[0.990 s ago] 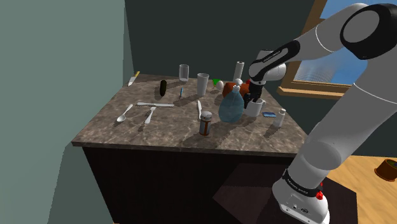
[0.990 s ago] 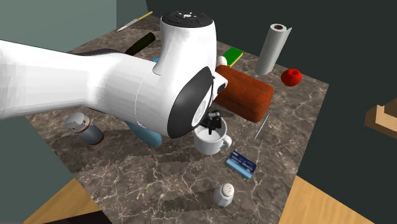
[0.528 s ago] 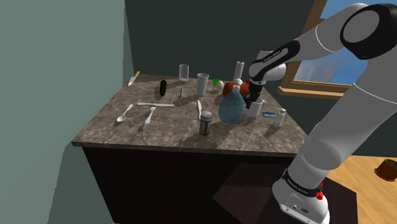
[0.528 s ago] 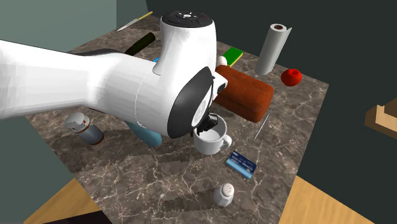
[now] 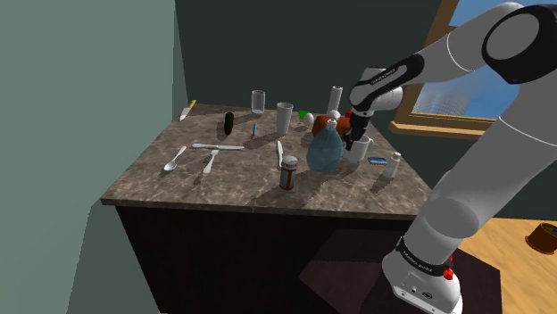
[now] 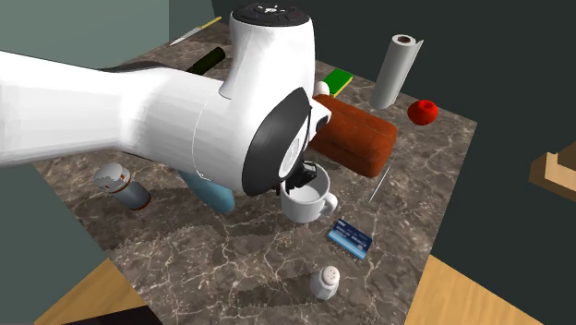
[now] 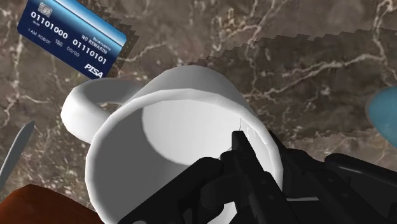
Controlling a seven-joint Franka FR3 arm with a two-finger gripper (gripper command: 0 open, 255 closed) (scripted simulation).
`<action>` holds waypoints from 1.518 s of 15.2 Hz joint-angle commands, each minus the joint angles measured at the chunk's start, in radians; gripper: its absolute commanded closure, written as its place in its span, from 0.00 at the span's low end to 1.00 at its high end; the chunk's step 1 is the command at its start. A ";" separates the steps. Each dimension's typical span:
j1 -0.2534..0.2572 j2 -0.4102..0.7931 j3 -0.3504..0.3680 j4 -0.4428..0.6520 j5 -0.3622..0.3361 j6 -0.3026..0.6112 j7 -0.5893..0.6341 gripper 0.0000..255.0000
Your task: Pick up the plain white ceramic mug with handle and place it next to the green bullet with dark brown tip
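The white arm (image 6: 138, 111) hides most of the claw (image 7: 245, 153). The claw's tips are clenched on the rim of the plain white, handled mug (image 7: 184, 89). I cannot tell whether the mug touches the marbled counter (image 7: 305, 51).

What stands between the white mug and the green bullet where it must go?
In the shoulder view, the rounded blue bottle stands beside the plain white handled mug, on the line to the dark green bullet.

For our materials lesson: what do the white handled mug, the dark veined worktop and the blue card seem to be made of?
White handled mug: probably glazed ceramic; smooth, evenly shaded walls.
Dark veined worktop: stone-like, perhaps marble; pale veins through brown.
Blue card: probably plastic; flat, thin, printed white digits.
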 commanded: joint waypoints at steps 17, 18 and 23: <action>-0.010 -0.136 0.040 0.136 -0.050 -0.262 0.044 1.00; -0.010 -0.141 0.042 0.146 -0.051 -0.277 0.045 1.00; -0.010 -0.162 0.052 0.196 -0.054 -0.347 0.050 1.00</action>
